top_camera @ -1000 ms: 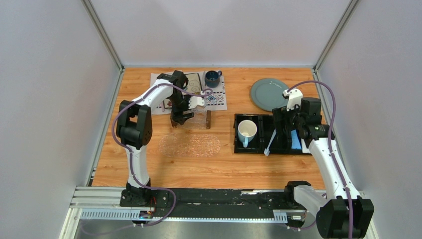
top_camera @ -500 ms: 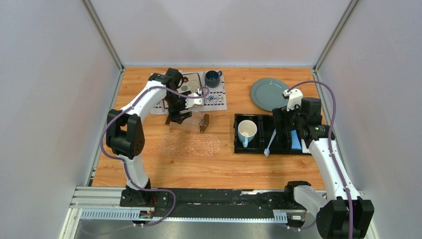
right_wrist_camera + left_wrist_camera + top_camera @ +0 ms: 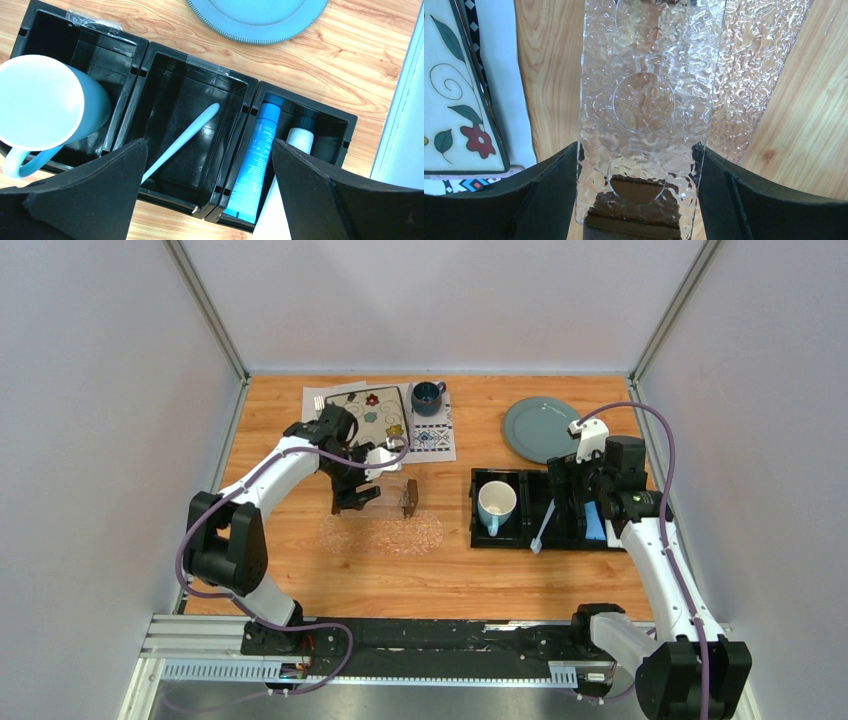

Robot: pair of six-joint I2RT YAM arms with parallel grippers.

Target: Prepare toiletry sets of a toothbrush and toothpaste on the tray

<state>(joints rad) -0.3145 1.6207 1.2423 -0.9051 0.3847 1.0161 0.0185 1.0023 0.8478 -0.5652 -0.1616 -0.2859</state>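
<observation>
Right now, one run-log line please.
left gripper: clamps tray | right gripper: open above toothbrush | toothbrush: in organizer, middle compartment | tray: empty

bright even overhead light | soft shadows | sharp focus | near claws blurred

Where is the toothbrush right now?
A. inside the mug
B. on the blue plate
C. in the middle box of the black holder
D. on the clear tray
C: the toothbrush lies slanted in the middle box of the black holder, between the mug in its box and the blue tube in the other.
</observation>
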